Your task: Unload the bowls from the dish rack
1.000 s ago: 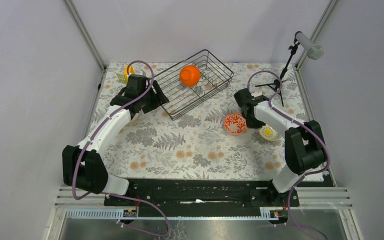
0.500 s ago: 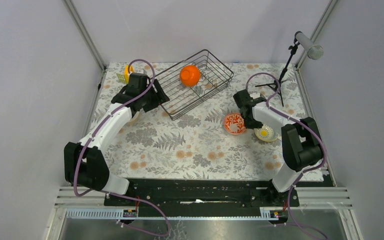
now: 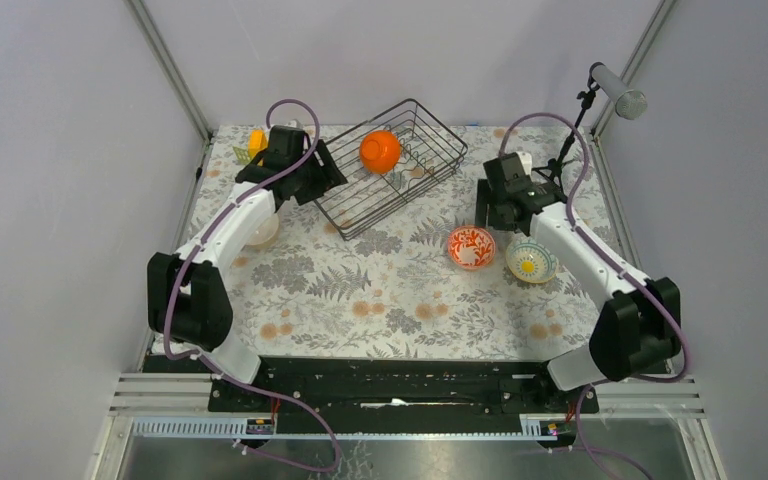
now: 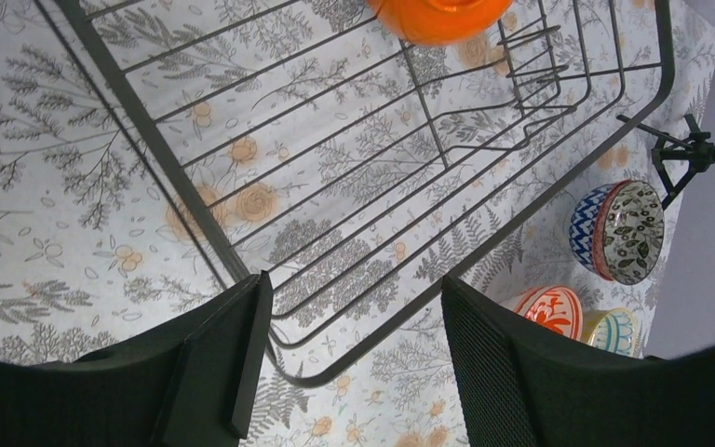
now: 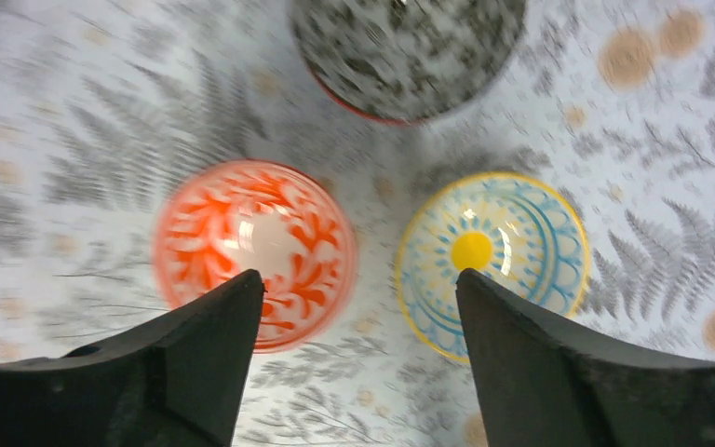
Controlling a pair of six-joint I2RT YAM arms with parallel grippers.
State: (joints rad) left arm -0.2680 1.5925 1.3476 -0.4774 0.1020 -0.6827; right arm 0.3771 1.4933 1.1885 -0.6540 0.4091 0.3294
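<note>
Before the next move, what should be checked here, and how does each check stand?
1. Left claw open and empty: ok.
2. Right claw open and empty: ok.
3. Dish rack emptied: not ok, the orange bowl sits inside.
4. Left claw lined up on the orange bowl: not ok. It is above the rack's rim, and the bowl is at the top edge of its wrist view.
5. Red-patterned bowl and yellow-blue bowl upright on the table, apart from each other: ok.
</note>
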